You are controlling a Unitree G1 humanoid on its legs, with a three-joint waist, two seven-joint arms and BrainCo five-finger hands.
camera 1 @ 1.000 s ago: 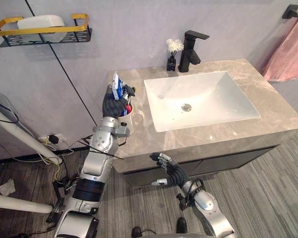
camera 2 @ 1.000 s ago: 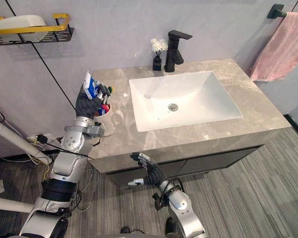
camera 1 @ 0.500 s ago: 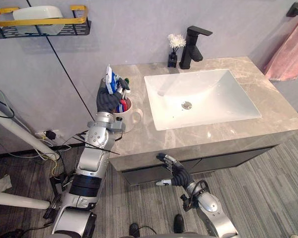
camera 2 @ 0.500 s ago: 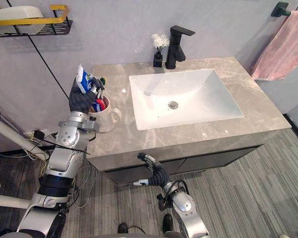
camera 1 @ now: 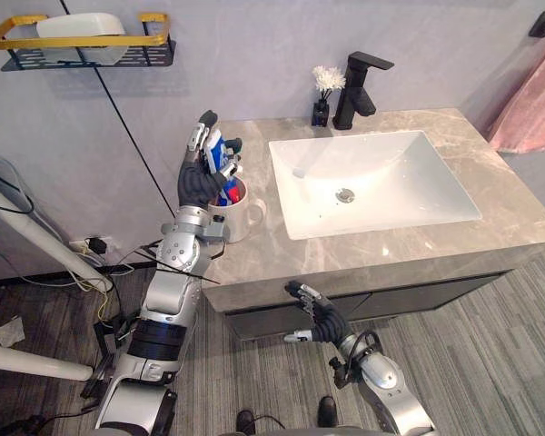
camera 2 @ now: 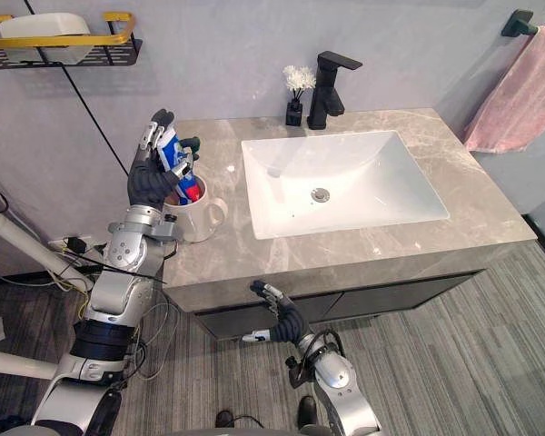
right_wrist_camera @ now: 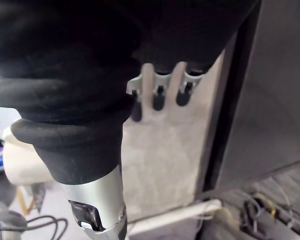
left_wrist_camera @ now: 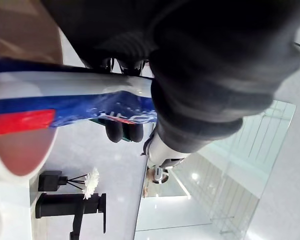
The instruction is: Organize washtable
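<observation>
**Washtable, left end: toothpaste tube in mug, left hand opening round the tube**

Left hand: opening, one finger straight up, the others still bent round behind the toothpaste tube, thumb in front. Whether they touch it cannot be told. The left wrist view shows the tube crossing just past the dark cover, its lower end down inside the mug's white rim.

Toothpaste tube: blue and white with a red band, upright and slightly tilted, lower end in the mug, upper end well above the rim.

Mug: white, with its handle turned toward the basin, on the countertop near its left edge. The tube's red band shows at its rim.

Countertop: grey-brown marbled stone.

Basin: white, rectangular, set into the countertop to the right of the mug, drain near its middle.

Tap: black, behind the basin at the wall.

Vase: small, black, holding white flowers, just beside the tap on its left.

Wall shelf: black wire with a yellow rail, high on the wall to the left, carrying a white dish.

Towel: pink, hanging at the far right.

Right hand: low, in front of the dark cabinet under the countertop edge, fingers loosely extended, holding nothing.
</observation>
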